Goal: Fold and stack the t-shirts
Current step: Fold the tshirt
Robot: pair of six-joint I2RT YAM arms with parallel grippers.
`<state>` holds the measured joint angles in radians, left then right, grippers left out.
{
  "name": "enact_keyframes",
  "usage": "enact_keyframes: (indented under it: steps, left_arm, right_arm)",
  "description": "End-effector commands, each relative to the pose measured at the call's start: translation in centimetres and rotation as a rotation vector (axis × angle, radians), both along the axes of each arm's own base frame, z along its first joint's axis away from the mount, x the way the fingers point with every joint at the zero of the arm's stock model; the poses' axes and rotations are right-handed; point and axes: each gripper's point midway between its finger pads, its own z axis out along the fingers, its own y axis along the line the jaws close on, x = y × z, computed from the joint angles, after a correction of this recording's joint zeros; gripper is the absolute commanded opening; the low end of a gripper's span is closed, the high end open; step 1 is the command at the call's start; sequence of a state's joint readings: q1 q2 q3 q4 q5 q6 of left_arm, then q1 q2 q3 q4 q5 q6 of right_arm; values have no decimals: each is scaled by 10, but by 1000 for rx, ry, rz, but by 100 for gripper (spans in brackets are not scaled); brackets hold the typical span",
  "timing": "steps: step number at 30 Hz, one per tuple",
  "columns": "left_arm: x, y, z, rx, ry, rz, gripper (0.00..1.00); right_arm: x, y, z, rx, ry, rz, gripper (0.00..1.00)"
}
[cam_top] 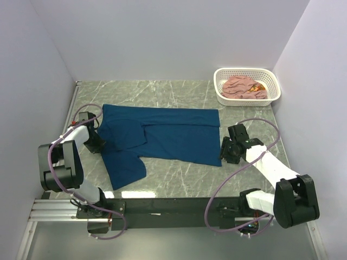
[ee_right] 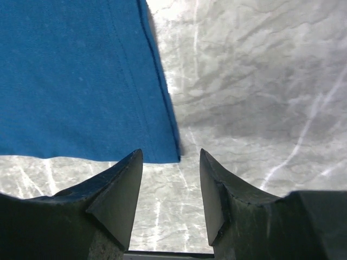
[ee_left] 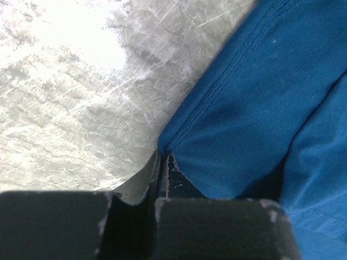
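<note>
Cloth, top view: blue tee (cam_top: pixel 162 138) lies spread on the table (cam_top: pixel 179 92), between the arms; pink tee (cam_top: pixel 244 86) sits crumpled in the basket (cam_top: pixel 274 96). Left wrist: left gripper (ee_left: pixel 161 162) is pressed together, pinching the blue tee's stitched edge at a corner. Right wrist: right gripper (ee_right: pixel 171 162) stands spread, its tips flanking the tee's hem corner, not yet gripping. Fabric looks light, thin and limp; it will likely sag and drag, so hemmed corners seem the surest hold.

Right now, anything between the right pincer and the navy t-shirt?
Nothing but bare marble table. In the right wrist view the right pincer stands open, with the navy t-shirt hem corner just at its fingertips, ungripped.
</note>
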<state>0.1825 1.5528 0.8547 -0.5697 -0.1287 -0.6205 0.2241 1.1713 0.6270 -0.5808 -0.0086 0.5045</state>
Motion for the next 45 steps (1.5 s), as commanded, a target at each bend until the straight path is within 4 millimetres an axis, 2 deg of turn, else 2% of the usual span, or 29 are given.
enact_keyframes:
  steps: [1,6,14,24,30,36,41,43,45]
  left_arm:
    - [-11,1,-4,14,28,-14,1]
    - [-10,2,-4,18,30,-18,1]
    - [-8,2,-2,20,26,-27,1]
    - [-7,3,-1,24,21,-31,1]
    - [-6,1,2,15,7,-37,1]
    - [-8,1,3,18,5,-35,1]
    - [-9,2,5,20,4,-26,1]
    - [-12,1,6,15,12,-21,1]
    - [-13,2,10,24,4,-15,1]
  right_arm:
    - [3,9,-6,56,10,-13,53]
    - [2,15,-15,85,46,-28,51]
    - [-4,8,-22,26,107,-36,50]
    - [-14,13,-37,-58,203,-11,50]
    - [-24,13,-43,-94,259,17,46]
    - [-27,9,-40,-110,260,19,31]
    - [-29,5,-38,-126,254,23,12]
    - [-30,4,-36,-127,253,27,1]
    - [-29,4,-32,-123,240,30,0]
